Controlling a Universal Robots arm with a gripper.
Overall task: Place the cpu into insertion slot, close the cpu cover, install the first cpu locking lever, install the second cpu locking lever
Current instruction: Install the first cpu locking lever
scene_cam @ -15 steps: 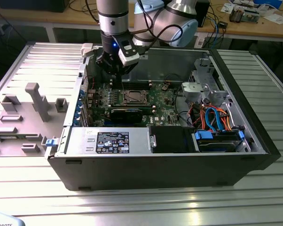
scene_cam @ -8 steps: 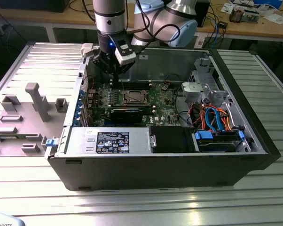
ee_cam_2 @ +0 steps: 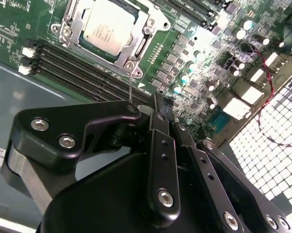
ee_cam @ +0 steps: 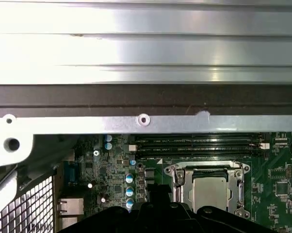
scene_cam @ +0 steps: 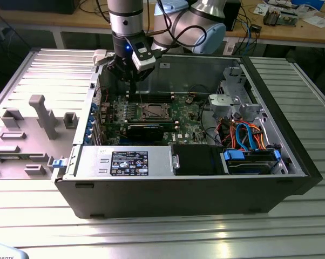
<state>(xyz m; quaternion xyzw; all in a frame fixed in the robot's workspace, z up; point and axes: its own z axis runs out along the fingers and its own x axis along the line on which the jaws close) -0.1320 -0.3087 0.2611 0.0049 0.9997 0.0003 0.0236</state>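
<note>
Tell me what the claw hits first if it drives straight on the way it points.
Probably the long black memory slots on the green motherboard, beside the silver-topped square cpu; the black claw points there, though depth is unclear.

The cpu (ee_cam: 211,193) was seen seated in the insertion slot (ee_cam: 188,190) on the green motherboard (ee_cam: 277,189). Its dull silver top was framed by the cpu cover (ee_cam: 208,168), which was laid flat over it. Long black memory slots (ee_cam: 199,143) were ranged between the socket and the board's edge nearest the dark case wall (ee_cam: 136,99). A silver flange (ee_cam: 88,124) pierced by a screw hole was carried along that wall, and a ribbed aluminium table (ee_cam: 146,48) was visible beyond it. Blue-topped capacitors (ee_cam: 130,190) were set beside the socket, towards a perforated grille (ee_cam: 27,206). The gripper (ee_cam: 158,200) was held above the board, just beside the cover.
</note>
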